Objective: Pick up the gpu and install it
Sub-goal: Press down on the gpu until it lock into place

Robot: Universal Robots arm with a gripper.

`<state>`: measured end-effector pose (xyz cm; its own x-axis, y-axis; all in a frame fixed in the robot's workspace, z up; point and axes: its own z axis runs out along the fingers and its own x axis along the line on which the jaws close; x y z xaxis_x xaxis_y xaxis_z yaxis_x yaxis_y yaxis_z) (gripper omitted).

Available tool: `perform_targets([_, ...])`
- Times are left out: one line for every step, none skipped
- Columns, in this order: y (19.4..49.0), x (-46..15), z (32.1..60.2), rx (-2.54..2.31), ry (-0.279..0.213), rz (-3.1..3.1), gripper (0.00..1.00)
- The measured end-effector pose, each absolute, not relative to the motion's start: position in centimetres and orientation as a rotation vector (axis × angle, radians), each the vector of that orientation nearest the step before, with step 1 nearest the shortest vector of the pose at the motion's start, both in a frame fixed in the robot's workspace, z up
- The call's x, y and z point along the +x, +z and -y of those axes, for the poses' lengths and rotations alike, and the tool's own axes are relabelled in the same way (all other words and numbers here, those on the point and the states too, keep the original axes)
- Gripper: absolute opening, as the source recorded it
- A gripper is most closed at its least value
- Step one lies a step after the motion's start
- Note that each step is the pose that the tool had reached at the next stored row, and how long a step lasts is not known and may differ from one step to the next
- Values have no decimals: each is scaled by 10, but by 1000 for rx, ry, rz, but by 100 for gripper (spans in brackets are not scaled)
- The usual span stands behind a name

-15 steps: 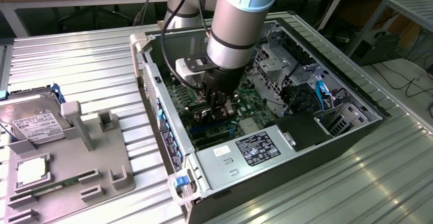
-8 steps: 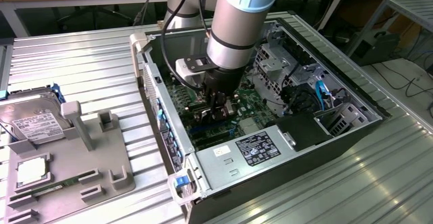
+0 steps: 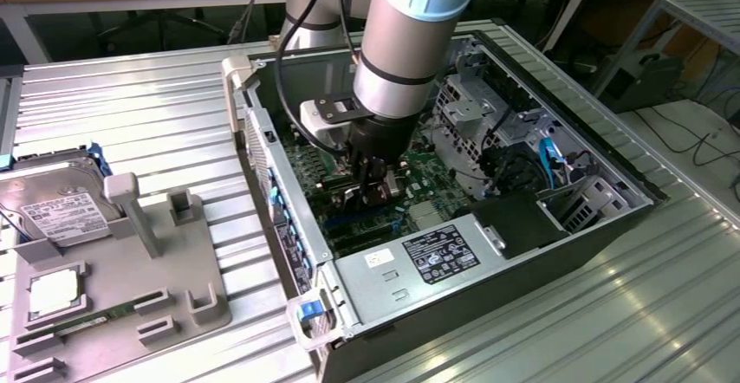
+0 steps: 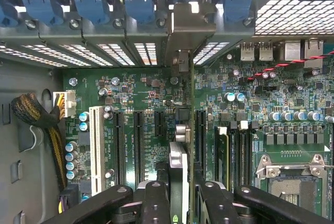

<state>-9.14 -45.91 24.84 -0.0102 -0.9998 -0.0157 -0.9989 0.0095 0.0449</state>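
Light: bright, even, overhead | glare: metal table [image 3: 173,97] slats | focus: sharp | shadows: soft

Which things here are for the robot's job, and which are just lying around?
For the job:
- gpu, held edge-on in the gripper
- motherboard expansion slots
- open computer case

Just lying about:
- hard drive on the gray holder tray
- RAM stick on that tray

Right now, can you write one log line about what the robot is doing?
hand: shut on green graphics card with silver bracket | place: inside open black computer case | card: edge-on over green motherboard slots
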Motion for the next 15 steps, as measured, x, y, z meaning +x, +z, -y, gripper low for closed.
perform_targets([248,-91,459,2196,-67,2217,27])
perform_targets([248,-91,459,2196,-67,2217,27])
perform_targets([248,-91,459,2196,-67,2217,27])
perform_targets([248,-91,459,2196,-67,2217,27])
perform_targets([248,-91,459,2196,-67,2217,27])
perform_targets([248,-91,459,2196,-67,2217,27])
perform_targets([248,-91,459,2197,-67,2216,27])
perform_targets([248,-91,459,2199,-67,2214,27])
perform_targets([248,-91,459,2201,-67,2212,27])
perform_targets([248,-91,459,2202,-67,2211,27])
perform_targets([248,-91,460,2203,-67,2210,27])
perform_targets([248,-91,460,2204,-67,2209,27])
perform_targets([248,-91,460,2204,-67,2209,27])
perform_targets([248,-91,460,2204,-67,2209,27])
perform_targets([249,-91,460,2204,-67,2209,27])
